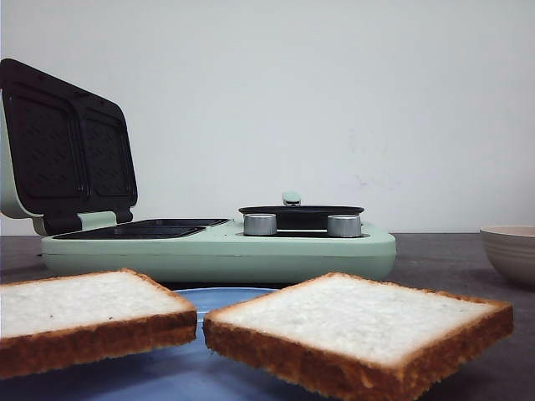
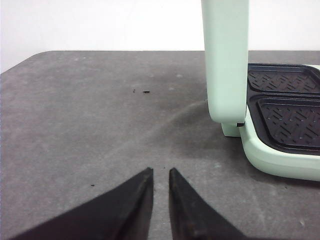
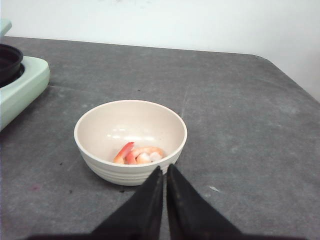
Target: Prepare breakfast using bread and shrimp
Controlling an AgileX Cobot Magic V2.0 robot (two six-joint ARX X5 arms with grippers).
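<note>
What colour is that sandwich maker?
Pale mint green with black plates; the sandwich maker shows best in the front view.

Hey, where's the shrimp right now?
In the right wrist view, the shrimp lies in the cream bowl on the grey table, just ahead of the right claw and to the right of the green sandwich maker.

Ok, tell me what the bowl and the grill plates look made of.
Bowl: probably glazed ceramic or melamine, going by its cream, glossy look, the soft highlights inside and the ribbed outer wall. Grill plates: likely non-stick coated metal, matte black with a moulded tread pattern; the pictures can't confirm it.
</note>
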